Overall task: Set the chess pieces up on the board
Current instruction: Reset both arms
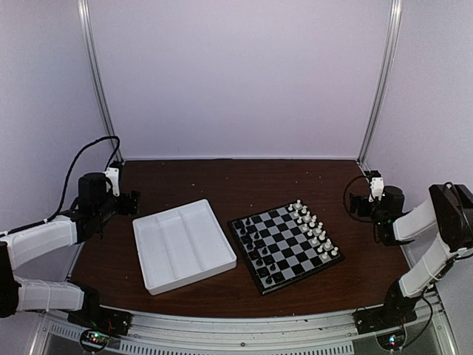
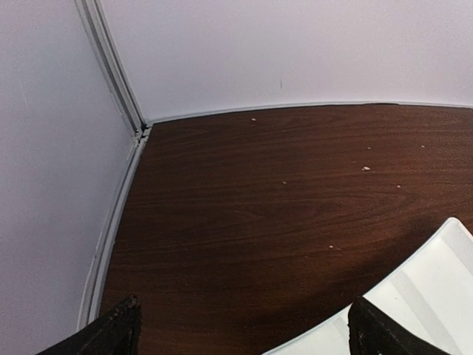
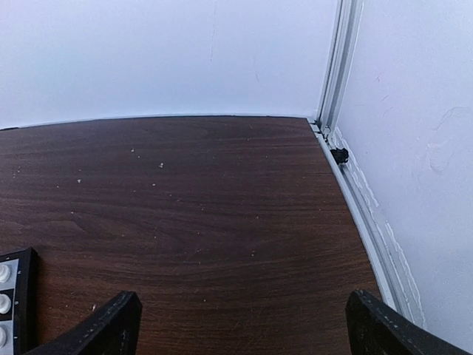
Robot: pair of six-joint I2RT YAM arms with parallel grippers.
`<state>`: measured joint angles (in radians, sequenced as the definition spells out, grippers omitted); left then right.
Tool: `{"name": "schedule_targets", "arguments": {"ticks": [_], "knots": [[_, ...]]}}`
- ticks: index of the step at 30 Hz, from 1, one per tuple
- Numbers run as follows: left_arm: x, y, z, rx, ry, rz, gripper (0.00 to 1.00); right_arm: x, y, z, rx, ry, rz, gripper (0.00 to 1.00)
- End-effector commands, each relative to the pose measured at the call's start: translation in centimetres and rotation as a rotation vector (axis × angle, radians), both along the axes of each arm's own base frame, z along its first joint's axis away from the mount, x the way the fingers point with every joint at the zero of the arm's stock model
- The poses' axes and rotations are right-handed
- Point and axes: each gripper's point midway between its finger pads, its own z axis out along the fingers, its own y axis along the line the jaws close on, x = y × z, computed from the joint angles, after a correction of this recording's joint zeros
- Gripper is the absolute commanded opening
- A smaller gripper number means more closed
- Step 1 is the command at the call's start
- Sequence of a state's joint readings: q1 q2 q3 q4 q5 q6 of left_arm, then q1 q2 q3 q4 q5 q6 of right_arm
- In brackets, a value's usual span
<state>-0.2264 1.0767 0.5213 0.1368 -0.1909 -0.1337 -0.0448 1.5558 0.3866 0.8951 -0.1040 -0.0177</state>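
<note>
The board (image 1: 284,244) lies right of the table's middle, turned at an angle. Tiny black chess pieces (image 1: 253,242) stand in rows along its left side, and tiny white pieces (image 1: 314,229) line its right side. My left gripper (image 1: 134,201) hovers at the far left of the table, open, with bare wood and an edge of the white tray between its fingers (image 2: 118,331). My right gripper (image 1: 352,205) hovers right of the board, also open and holding nothing. In the right wrist view a corner of the board (image 3: 24,296) with white pieces (image 3: 4,303) shows at the lower left.
A white partitioned tray (image 1: 182,244) sits left of the board with nothing in it; its corner (image 2: 425,292) shows beside my left gripper's right finger. White walls and metal posts close the table on three sides.
</note>
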Motion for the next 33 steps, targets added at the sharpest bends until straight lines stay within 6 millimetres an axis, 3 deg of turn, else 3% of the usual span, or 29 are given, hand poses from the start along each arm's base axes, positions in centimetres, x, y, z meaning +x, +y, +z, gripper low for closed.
{"name": "schedule_targets", "arguments": {"ticks": [1,5,14,16,21,33], "knots": [[0.8,3.2,0.1,0.099,-0.103,0.129,0.98,0.5,0.0,1.3,-0.022,-0.05,-0.007,1.0],[0.9,5.2,-2.7,0.115,-0.112,0.175,0.98,0.5,0.1,1.2,-0.027,-0.047,-0.006,1.0],[2.0,7.0,-7.0,-0.015,-0.152,0.153,0.97,0.6,0.3,1.2,-0.038,-0.041,-0.009,1.0],[2.2,6.4,-7.0,-0.019,-0.187,0.1,0.98,0.6,0.3,1.2,-0.044,-0.038,-0.009,1.0],[3.9,4.4,-8.2,-0.002,-0.06,-0.022,0.98,0.6,0.4,1.2,-0.049,-0.037,-0.009,1.0],[4.0,4.0,-8.0,0.006,-0.074,-0.043,0.98,0.6,0.5,1.2,-0.059,-0.036,-0.013,1.0]]}}
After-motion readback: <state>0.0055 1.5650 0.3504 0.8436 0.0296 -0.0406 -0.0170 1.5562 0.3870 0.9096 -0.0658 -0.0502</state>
